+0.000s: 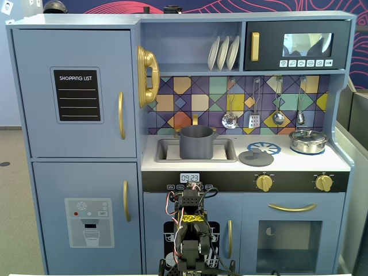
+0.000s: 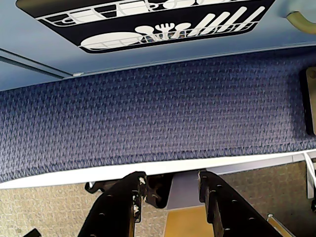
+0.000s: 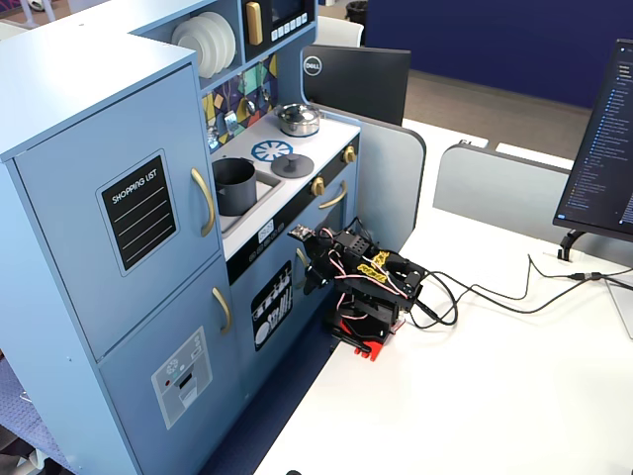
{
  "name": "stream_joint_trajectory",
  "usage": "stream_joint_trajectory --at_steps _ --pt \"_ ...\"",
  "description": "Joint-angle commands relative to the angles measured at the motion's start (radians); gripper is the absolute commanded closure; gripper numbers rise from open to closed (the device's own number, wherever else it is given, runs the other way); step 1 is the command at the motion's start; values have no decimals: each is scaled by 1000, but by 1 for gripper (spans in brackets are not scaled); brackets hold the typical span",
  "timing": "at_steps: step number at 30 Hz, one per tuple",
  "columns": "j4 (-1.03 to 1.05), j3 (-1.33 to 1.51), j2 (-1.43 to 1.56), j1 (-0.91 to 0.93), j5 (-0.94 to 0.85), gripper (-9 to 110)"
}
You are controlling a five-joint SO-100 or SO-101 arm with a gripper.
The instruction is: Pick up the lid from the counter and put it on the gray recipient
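The lid (image 1: 256, 157) was seen flat on the counter (image 1: 339, 163), just right of the sink (image 1: 229, 155) in a fixed view, partly over the blue burner mark (image 1: 265, 148). The pot (image 1: 197, 142) stood in that sink, uncovered, near the lid. The pincer (image 2: 170, 190) was folded low, well below the sink and in front of the cabinet, with the jaws released and nothing between them.

The lid was judged to be light, stiff and thin, and probably a little slippery. As it lay flat, its edge could hardly be taken; the small centre knob was judged the better hold.

Right of the sink, beyond the lid, the silver pot (image 1: 308, 140) stood apart. Utensils (image 1: 230, 119) hung above on the wall, so room overhead was limited. The counter's front edge was open for approach.
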Motion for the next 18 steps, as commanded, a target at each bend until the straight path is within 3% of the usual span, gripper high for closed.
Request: stream_joint_trajectory --at_steps 1,10,18 --pt "170 2 -11 97 -2 101" --pt "156 2 -11 100 3 101" --pt "-48 -212 -91 156 -20 101"
